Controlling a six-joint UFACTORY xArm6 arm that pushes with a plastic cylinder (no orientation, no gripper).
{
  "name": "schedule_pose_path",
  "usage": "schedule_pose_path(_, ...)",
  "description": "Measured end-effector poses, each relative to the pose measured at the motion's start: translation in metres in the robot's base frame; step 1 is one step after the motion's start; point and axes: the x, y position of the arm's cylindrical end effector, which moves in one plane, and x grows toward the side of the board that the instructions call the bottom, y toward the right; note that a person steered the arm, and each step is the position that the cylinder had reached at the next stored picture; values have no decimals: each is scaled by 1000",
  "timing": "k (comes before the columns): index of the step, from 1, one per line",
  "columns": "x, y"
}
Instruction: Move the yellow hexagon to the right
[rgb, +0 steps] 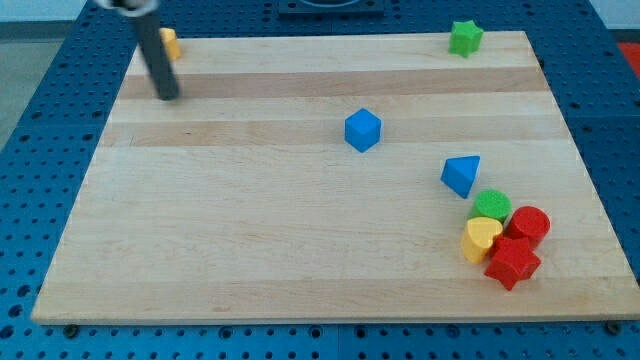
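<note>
The yellow hexagon (170, 43) sits at the board's top left corner, partly hidden behind my dark rod. My tip (168, 97) rests on the board just below the hexagon, a short way toward the view's bottom. A blue cube (363, 130) lies near the board's middle. A blue triangular block (461, 174) lies to its lower right.
A green star (465, 38) sits at the top right edge. A cluster at the lower right holds a green cylinder (491, 206), a red cylinder (528, 225), a yellow heart (481, 239) and a red star (512, 262). The wooden board (250, 240) lies on a blue pegboard.
</note>
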Motion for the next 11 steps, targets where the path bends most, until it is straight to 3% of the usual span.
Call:
schedule_pose_path(1,-20,-40)
schedule_pose_path(4,-103,-40)
schedule_pose_path(9,-94,38)
schedule_pose_path(11,-83,2)
